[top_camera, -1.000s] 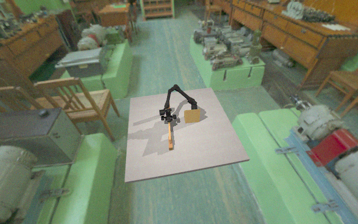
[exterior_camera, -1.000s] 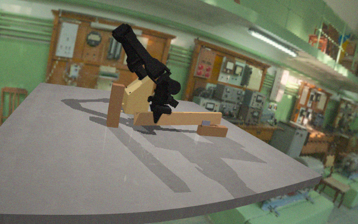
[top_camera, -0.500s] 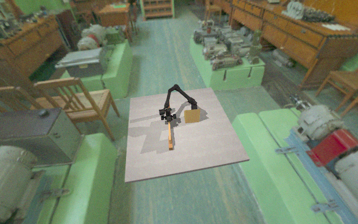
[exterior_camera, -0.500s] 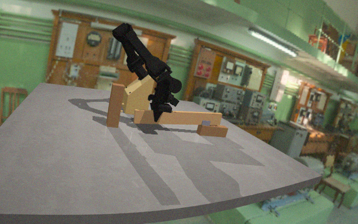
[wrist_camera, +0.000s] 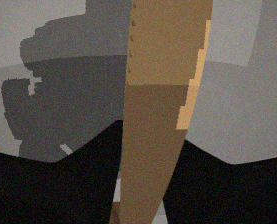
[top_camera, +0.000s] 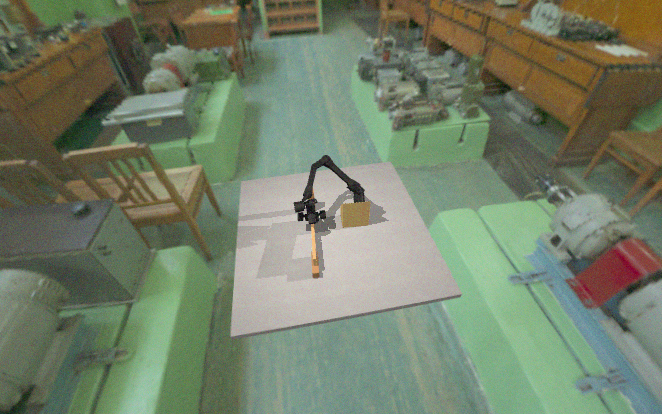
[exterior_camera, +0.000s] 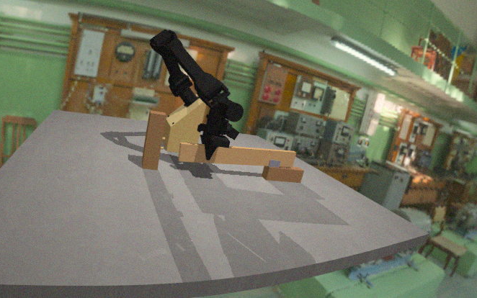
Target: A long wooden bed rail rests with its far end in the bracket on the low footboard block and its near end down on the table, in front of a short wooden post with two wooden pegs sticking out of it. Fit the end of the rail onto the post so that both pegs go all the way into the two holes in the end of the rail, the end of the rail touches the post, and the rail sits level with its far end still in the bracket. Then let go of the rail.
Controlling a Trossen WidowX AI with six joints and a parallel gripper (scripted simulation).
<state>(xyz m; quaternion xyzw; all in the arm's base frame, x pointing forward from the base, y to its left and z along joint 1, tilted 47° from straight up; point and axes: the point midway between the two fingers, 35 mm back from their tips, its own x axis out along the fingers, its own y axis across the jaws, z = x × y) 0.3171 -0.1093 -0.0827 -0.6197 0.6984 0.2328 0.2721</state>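
Rail pinched near its post end, gap not closed yet

Gripper clamped on the rail, gripping close to the end facing the post. Rail held off the counter at that end and looking about level, far end over by the low block and its grey bracket. Small gap between rail end and post, so not seated; pegs too small to make out. Long axis pointing straight at the post, so probably just a push along the rail's own length, keeping height and line so both holes catch the pegs. Tan box behind, out of the way.
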